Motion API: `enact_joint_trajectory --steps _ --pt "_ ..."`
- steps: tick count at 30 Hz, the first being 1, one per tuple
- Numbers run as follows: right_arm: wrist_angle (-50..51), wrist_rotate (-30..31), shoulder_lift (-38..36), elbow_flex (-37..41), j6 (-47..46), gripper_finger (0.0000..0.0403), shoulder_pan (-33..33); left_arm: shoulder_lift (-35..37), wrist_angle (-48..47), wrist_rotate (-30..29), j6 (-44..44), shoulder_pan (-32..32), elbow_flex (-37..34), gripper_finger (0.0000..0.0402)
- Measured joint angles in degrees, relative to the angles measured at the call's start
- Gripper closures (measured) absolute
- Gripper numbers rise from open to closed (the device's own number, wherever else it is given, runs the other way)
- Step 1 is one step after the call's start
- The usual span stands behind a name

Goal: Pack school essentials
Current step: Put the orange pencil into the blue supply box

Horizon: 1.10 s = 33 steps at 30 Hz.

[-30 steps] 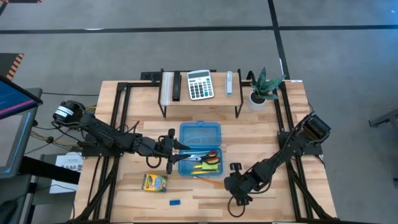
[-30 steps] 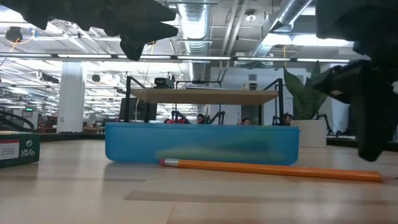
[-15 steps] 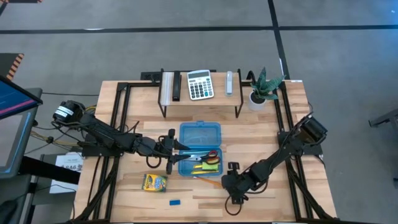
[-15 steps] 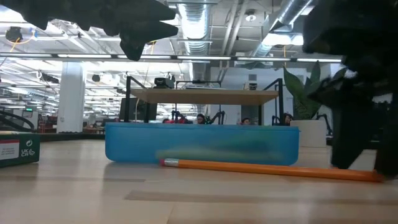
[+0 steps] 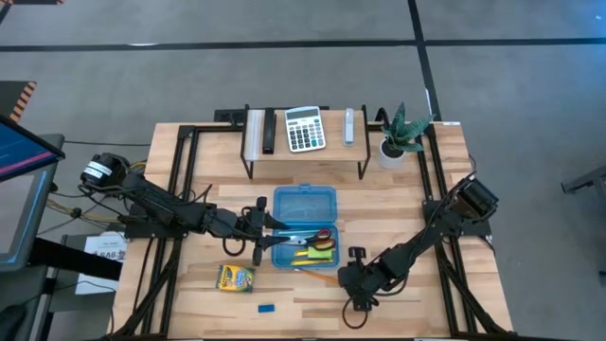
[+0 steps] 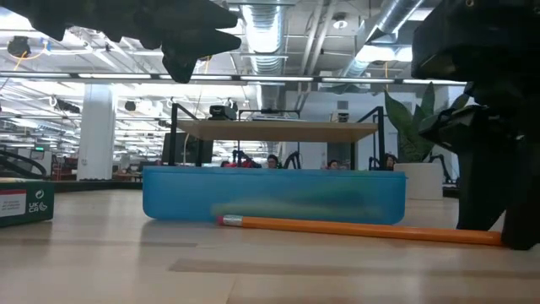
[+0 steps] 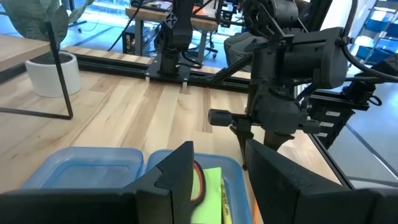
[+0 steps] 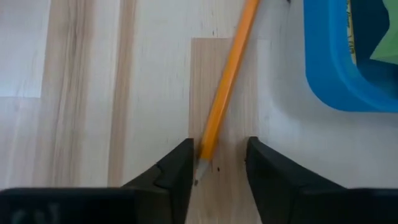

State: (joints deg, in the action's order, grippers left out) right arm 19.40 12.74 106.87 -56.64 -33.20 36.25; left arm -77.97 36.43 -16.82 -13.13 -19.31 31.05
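Right gripper (image 8: pixel 217 163) straddles orange pencil (image 8: pixel 225 90) tip on table, fingers apart, not yet clamped.
Pencil lies just outside blue case (image 5: pixel 304 225), ahead of gripper; left gripper (image 5: pixel 264 230) hangs at case edge, fingers part-open, empty, idle.

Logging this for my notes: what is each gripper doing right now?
Left gripper: open, holding nothing, over the blue case.
Right gripper: open, straddling the orange pencil.

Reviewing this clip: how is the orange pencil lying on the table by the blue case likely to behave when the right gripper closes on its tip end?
The orange pencil looks thin, rigid and light, so it should lift without bending. Held near its sharpened tip between the right gripper fingers, its long free end may droop or pivot. Lying flat on smooth wood beside the blue case, it could roll or skid if nudged.
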Motion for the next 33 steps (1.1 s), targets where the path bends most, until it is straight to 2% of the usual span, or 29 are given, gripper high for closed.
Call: enact_joint_trajectory --steps 8,19,25,33 --pt "0.7 -0.66 0.07 0.02 0.49 0.0315 0.09 0.0 0.54 -0.02 -1.38 -0.09 0.0 0.0269" --pt "0.76 -2.04 0.04 0.11 1.78 0.0387 -0.15 0.0 0.58 0.57 -1.17 -0.09 0.0 0.0269" --pt "1.71 -2.39 0.15 -0.86 1.76 0.0389 -0.15 0.0 0.76 1.24 -1.19 -0.09 0.06 0.0269" --pt "3.48 -2.93 0.3 -3.38 1.4 0.039 -0.93 0.0 -0.66 5.41 -0.11 -0.66 1.14 0.0269"
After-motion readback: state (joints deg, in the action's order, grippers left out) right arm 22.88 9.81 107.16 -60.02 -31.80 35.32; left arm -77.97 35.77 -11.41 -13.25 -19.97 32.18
